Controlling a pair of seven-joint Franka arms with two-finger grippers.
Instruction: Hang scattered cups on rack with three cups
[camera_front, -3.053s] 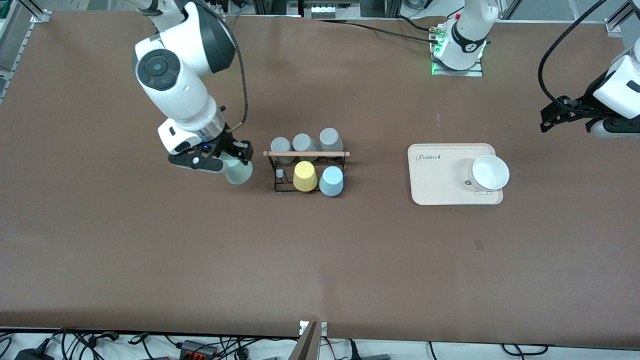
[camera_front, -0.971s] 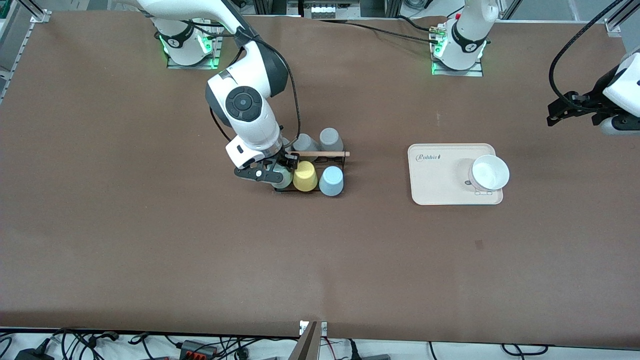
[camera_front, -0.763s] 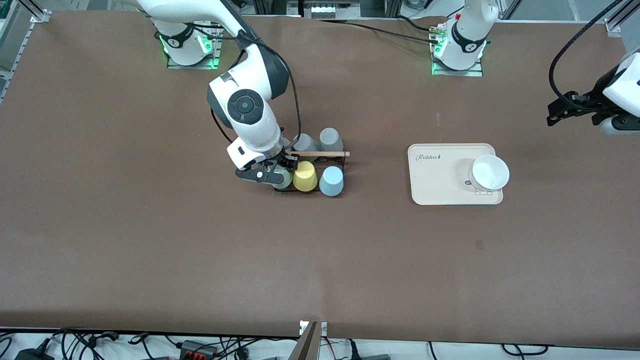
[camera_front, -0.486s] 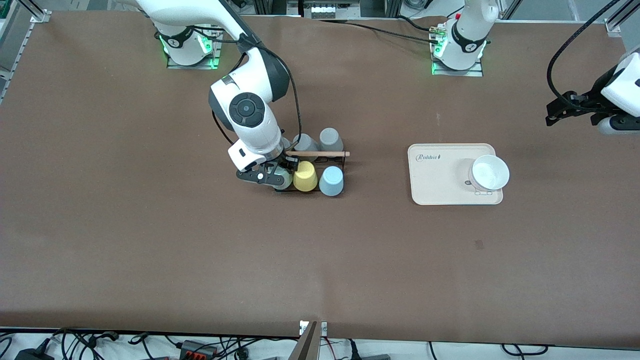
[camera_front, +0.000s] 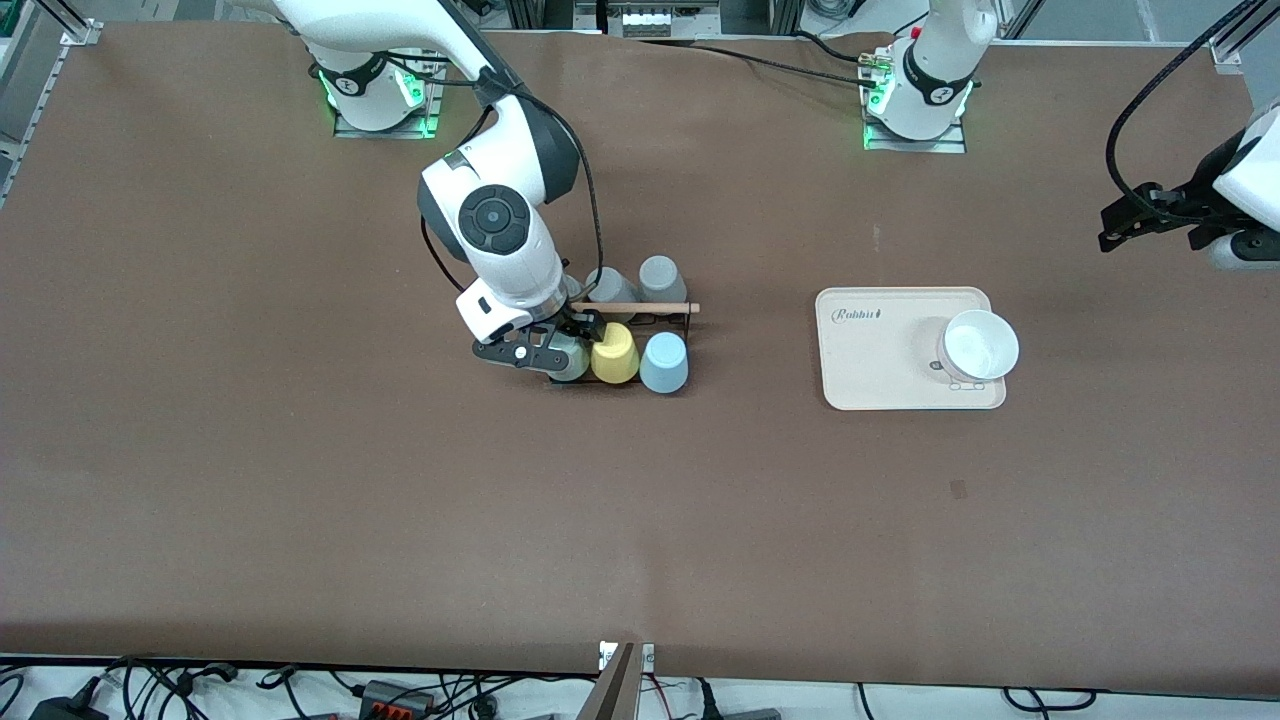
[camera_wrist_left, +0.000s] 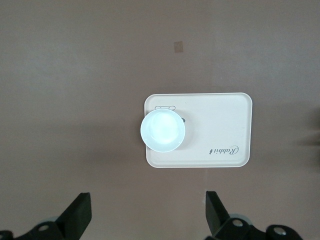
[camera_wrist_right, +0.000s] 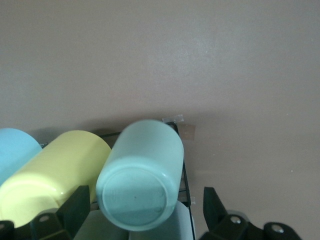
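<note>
The pale mint-green cup (camera_front: 572, 364) (camera_wrist_right: 142, 170) lies tilted on a peg of the black wire rack (camera_front: 645, 307) (camera_wrist_right: 184, 176), at the end toward the right arm. My right gripper (camera_front: 556, 346) (camera_wrist_right: 144, 210) is open, one finger on each side of the cup's base, with a gap on both sides. Beside the mint cup hang a yellow cup (camera_front: 614, 353) (camera_wrist_right: 55, 172) and the light blue cup (camera_front: 663, 362) (camera_wrist_right: 14, 149). My left gripper (camera_front: 1118, 226) (camera_wrist_left: 147, 217) waits, open and empty, above the table at the left arm's end.
Grey cups (camera_front: 660, 272) hang on the rack's row farther from the front camera. A beige tray (camera_front: 870, 350) (camera_wrist_left: 225, 130) carrying a white bowl (camera_front: 980, 345) (camera_wrist_left: 162, 131) lies between the rack and the left arm's end.
My right gripper has opened and let go of the mint cup, which stays on the rack beside the yellow cup. The left arm has barely shifted.
</note>
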